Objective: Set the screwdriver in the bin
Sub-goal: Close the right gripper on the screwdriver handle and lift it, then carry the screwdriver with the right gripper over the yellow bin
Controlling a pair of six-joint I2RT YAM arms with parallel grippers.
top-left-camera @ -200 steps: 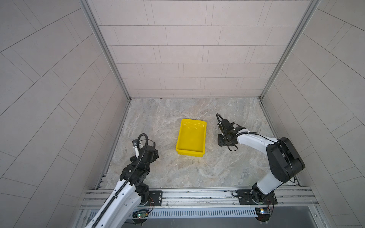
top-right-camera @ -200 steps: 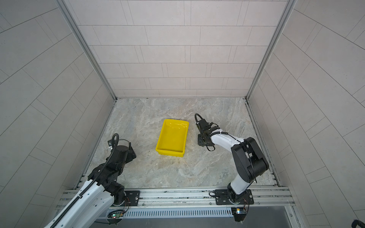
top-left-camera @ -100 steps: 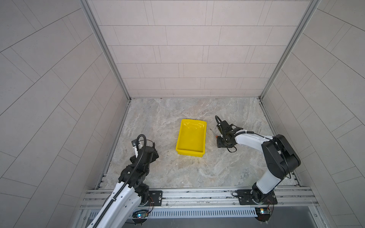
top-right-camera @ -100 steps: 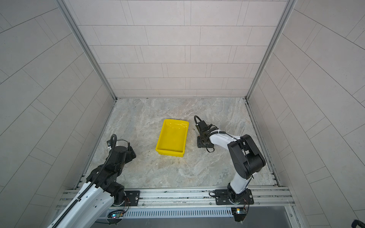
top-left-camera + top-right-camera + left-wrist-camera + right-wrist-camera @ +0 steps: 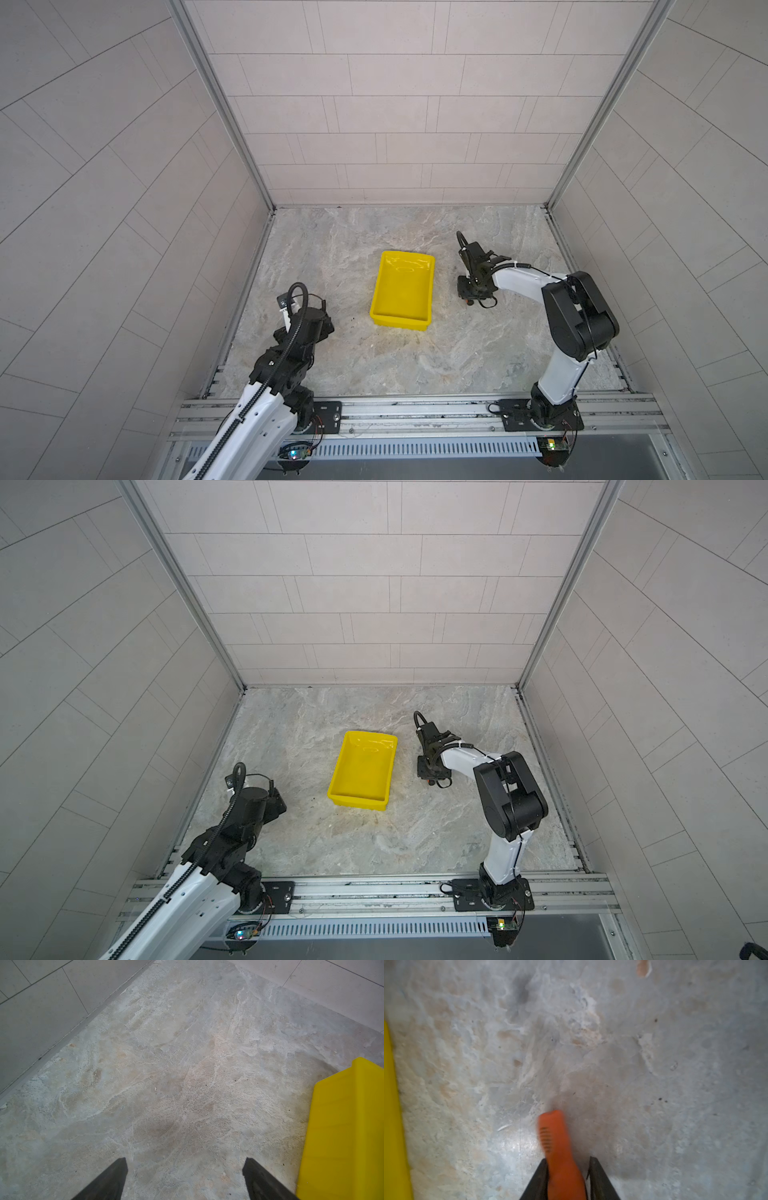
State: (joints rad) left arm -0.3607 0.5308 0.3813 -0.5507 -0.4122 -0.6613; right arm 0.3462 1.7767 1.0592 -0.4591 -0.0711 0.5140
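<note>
The screwdriver was outside the bin, gripped by your right end effector just to the right of the bin.

In both top views, your right end effector pointed down at the bench. It was beside the right long wall of the yellow bin, near it but apart. The black end effector hid almost all of the tool in these views. A small reddish speck showed at its lower edge, too small for you to be sure of. Your left end effector hung low over the bench, well to the left of the bin.

In the left wrist view, your left end effector stood wide open, with only bare bench between its two dark fingers. The outer wall of the bin filled one edge of the frame, off to the side of the fingers.

In the right wrist view, your right end effector had closed narrowly on the thick end of the orange handle. The ribbed free end stuck out past the fingers over the bench. The handle was blurred, and you could not tell whether it touched the bench. The shaft was hidden. The bin showed as a yellow strip at the frame's edge, well apart from the handle.
</note>
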